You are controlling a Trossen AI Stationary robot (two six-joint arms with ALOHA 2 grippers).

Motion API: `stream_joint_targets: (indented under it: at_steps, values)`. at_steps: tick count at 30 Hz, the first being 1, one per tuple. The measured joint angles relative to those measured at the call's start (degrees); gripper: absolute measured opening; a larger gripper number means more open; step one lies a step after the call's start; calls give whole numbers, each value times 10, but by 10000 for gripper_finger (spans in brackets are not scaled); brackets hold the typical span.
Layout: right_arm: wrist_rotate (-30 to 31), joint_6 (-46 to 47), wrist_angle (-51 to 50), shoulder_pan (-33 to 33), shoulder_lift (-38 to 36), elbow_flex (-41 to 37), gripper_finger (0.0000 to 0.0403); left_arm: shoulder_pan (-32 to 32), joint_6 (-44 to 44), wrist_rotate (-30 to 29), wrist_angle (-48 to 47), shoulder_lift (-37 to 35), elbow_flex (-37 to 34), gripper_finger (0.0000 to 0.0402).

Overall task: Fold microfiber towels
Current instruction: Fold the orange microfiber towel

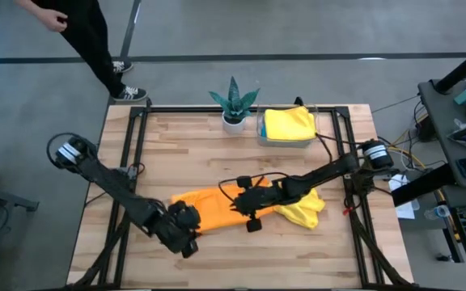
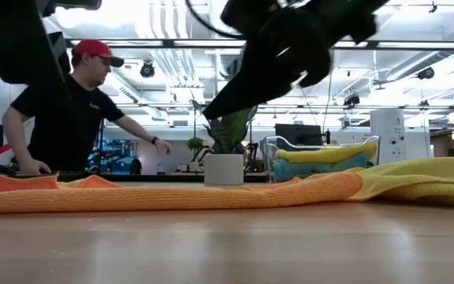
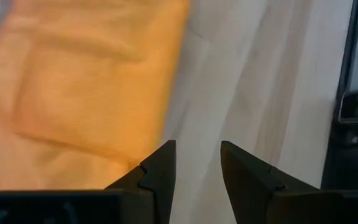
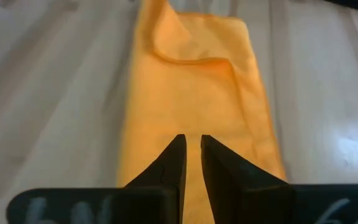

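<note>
Here, a wooden surface (image 1: 217,259) in a dark metal frame fills most of the overhead view. Two dark robot arms reach in from its left and right sides.

An orange towel (image 1: 209,202) lies stretched out as a long strip across the middle of the surface. One end corner is curled over on itself, as the right wrist view shows. Just beside it, on the right, a yellow towel (image 1: 302,208) lies bunched, touching the orange one.

The left hand (image 1: 186,239) hovers at the left end of the orange towel, near the front edge of the surface. Its fingers (image 3: 163,171) are spread apart with nothing between them, and the orange cloth lies just ahead and to one side.

The right hand (image 1: 241,200) hovers over the right half of the orange towel. Its fingers (image 4: 178,158) are nearly pressed together, a thin gap showing, and they grip nothing.

At the back edge, a clear tray (image 1: 285,139) holds another folded yellow towel (image 1: 288,123) on top of a blue one (image 2: 310,167). A small spiky plant (image 1: 234,101) in a white pot stands beside the tray.

A person (image 2: 69,118) in a red cap and black shirt stands behind the surface.
</note>
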Motion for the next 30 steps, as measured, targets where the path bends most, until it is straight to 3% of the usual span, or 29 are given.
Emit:
stream_joint_targets:
  at_steps: [5,11,22,30]
  values:
    - [31,14,60,19,-36,-61,43,-2,-1,22,0,59,35,112]
    - [59,16,91,31,-49,-102,43,-3,-23,53,1,66,41,115]
    - [73,16,134,32,-49,-112,43,-2,10,30,-29,61,37,216]
    - [75,20,135,32,-49,-112,43,15,-73,29,-75,72,37,210]
